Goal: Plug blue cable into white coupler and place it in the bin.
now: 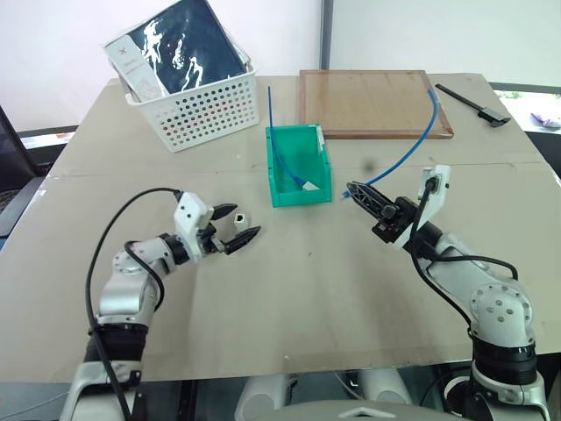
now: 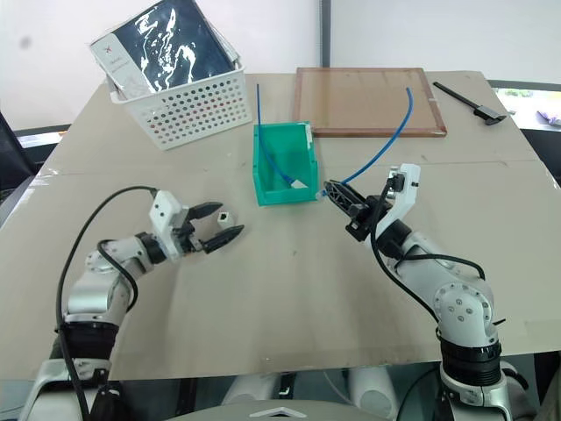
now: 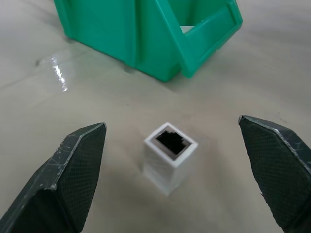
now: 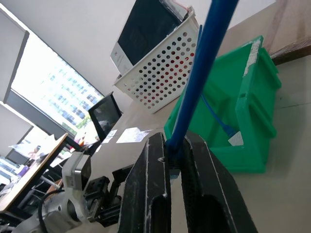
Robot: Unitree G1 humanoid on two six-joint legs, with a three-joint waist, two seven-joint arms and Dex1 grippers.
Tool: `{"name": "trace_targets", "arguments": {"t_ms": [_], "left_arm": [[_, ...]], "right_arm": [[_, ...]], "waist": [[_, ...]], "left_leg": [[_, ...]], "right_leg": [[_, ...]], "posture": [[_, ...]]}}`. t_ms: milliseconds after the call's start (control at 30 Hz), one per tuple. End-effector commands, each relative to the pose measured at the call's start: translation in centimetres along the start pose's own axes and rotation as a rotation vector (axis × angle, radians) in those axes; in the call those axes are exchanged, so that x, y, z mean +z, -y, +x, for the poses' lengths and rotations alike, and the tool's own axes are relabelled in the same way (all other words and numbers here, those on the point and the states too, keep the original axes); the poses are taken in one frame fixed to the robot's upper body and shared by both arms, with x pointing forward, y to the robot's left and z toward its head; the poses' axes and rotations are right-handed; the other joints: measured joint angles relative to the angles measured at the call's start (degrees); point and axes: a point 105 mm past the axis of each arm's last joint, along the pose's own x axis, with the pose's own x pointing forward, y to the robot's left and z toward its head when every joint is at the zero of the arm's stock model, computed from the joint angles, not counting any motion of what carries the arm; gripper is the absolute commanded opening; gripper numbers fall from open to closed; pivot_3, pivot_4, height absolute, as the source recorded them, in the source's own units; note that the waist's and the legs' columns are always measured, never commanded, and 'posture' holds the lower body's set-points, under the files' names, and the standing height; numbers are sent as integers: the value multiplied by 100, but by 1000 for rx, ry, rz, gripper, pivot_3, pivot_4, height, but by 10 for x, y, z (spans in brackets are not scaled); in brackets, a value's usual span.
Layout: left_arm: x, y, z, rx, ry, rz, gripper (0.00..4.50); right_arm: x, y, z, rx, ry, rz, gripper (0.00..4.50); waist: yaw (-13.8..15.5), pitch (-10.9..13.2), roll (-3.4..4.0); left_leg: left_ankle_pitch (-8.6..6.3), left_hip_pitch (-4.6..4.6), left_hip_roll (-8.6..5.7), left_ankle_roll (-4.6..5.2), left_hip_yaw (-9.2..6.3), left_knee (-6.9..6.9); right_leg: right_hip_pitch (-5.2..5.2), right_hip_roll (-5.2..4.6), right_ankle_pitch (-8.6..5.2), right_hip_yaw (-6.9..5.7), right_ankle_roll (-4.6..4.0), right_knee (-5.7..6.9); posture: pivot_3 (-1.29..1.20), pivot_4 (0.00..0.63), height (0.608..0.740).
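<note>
The white coupler (image 3: 170, 155) rests on the table in front of the bin (image 1: 276, 180), its dark socket turned toward my left wrist. My left gripper (image 1: 241, 223) is open, one black finger on each side of the coupler and apart from it. Right of the bin, my right gripper (image 1: 358, 193) hovers above the table, shut on the blue cable (image 1: 412, 149). The cable rises from between the fingers (image 4: 146, 194) and arcs back over the wooden board. Its plug end sticks out past the fingertips.
Another blue cable (image 1: 285, 162) with a white end piece lies in the teal bin. A white perforated basket (image 1: 197, 110) holding a dark package stands at the back left. A wooden framed board (image 1: 372, 103) and a black tool (image 1: 473, 101) lie at the back right.
</note>
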Motion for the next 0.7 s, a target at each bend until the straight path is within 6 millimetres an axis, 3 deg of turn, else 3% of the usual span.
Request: {"name": "trace_targets", "arguments": {"t_ms": [33,167,367,700], "left_arm": [[17,-7,-5,181,53,15,4471],[16,-6,-9,348,53,6,4471],[9,9,-2,384,40,-41,4471],[-8,4,1,473,-1,-94,4471]], "right_arm": [[10,-9,-4,24,48,-30,0],[9,-8,-3,26,45,-33,0],[9,-9,-2,32,37,-40,0],[9,-9,-3,31,30,-46,0]], "waist": [[15,0,0],[23,-1,-2],[26,-2,-2],[25,-2,-2]], "left_leg": [[0,0,0,0,0,0],[0,2,0,0,0,2],[0,4,-1,0,0,3],[0,4,-2,0,2,3]], "right_leg": [[0,0,0,0,0,1],[3,0,0,1,0,2],[7,2,0,-1,0,1],[7,3,0,-2,0,1]], "posture": [[0,150,740],[0,150,740],[0,150,740],[0,150,740]]}}
